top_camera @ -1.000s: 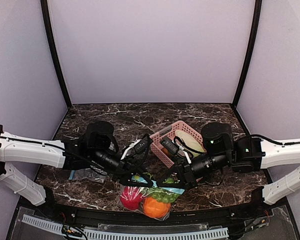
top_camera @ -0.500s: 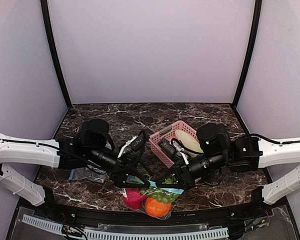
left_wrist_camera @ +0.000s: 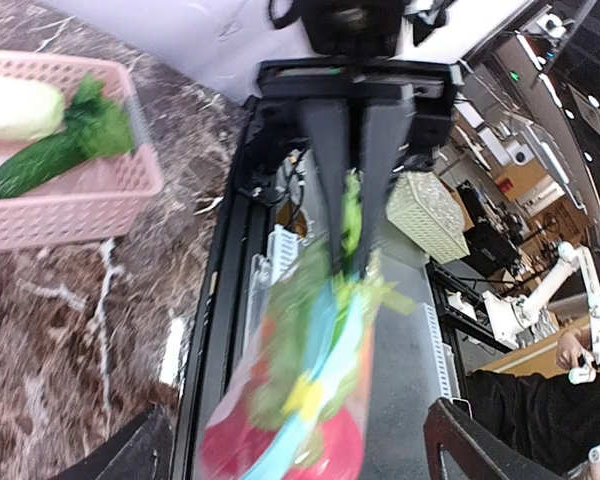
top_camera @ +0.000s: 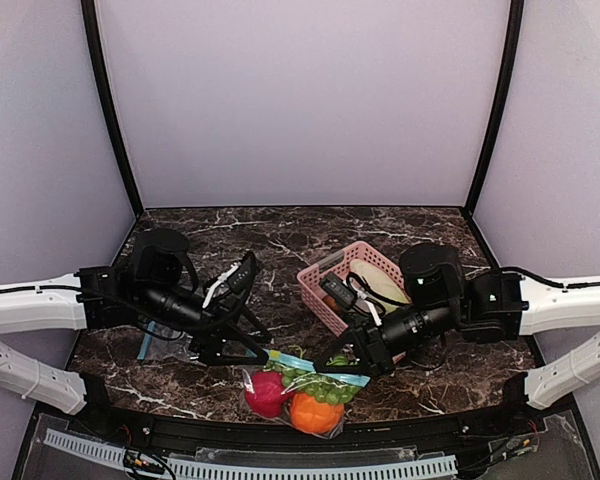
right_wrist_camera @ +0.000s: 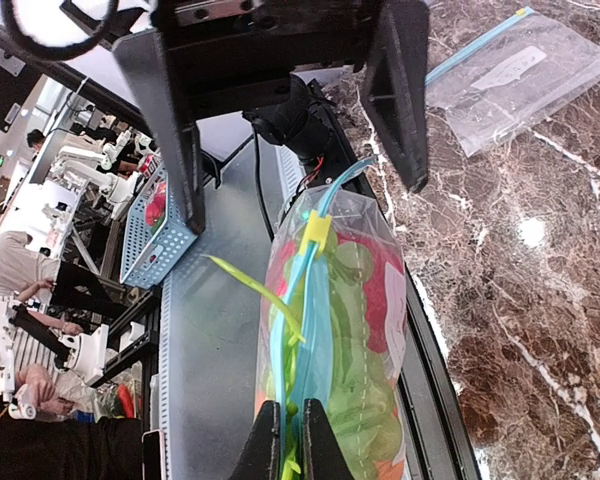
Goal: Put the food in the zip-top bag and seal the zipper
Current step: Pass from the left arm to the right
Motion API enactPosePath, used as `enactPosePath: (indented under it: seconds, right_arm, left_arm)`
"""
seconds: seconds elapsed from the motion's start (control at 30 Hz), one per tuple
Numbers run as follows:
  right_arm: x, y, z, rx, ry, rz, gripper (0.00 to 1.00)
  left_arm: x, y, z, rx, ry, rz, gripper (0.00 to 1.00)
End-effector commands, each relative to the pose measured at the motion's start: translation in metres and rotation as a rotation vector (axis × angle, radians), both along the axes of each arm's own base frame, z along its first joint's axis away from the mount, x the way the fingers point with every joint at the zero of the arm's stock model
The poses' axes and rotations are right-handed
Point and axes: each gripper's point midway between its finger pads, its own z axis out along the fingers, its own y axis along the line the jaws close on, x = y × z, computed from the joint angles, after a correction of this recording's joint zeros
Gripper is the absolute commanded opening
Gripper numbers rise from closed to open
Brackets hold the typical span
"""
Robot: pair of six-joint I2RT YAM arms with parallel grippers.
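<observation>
Top external view showed me the zip-top bag (top_camera: 302,386) at the middle of the tabletop's (top_camera: 280,240) near edge, with the orange fruit (top_camera: 315,412), red fruit (top_camera: 265,392) and green grapes (top_camera: 326,389) inside. The right gripper (right_wrist_camera: 291,432) was clamped on the zipper (right_wrist_camera: 298,290). The left gripper (top_camera: 254,313) stood with its fingers apart beside the bag. The left wrist view blurred the bag, so I couldn't tell whether it was sealed.
</observation>
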Motion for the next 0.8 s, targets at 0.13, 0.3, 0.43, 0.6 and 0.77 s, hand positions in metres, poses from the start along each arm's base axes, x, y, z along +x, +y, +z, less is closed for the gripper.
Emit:
enactPosePath:
  seconds: [0.13, 0.3, 0.43, 0.6, 0.77]
  right_arm:
    - [-0.002, -0.002, 0.028, 0.115, -0.036, 0.017, 0.0]
    - [0.006, 0.001, 0.031, 0.118, -0.062, -0.019, 0.0]
    - [0.009, 0.003, 0.032, 0.124, -0.065, -0.031, 0.0]
    - [0.01, 0.004, 0.03, 0.119, -0.066, -0.038, 0.0]
    - [0.015, 0.006, 0.036, 0.145, -0.082, -0.059, 0.0]
  left_arm:
    - [0.007, 0.024, -0.02, 0.014, 0.084, 0.092, 0.98]
    - [0.002, 0.019, 0.002, -0.149, 0.168, 0.074, 0.99]
    - [0.001, 0.017, 0.002, -0.155, 0.161, 0.084, 0.99]
    - [-0.008, 0.004, 0.006, -0.178, 0.163, 0.046, 0.98]
    - [-0.008, -0.007, 0.006, -0.201, 0.166, 0.039, 0.86]
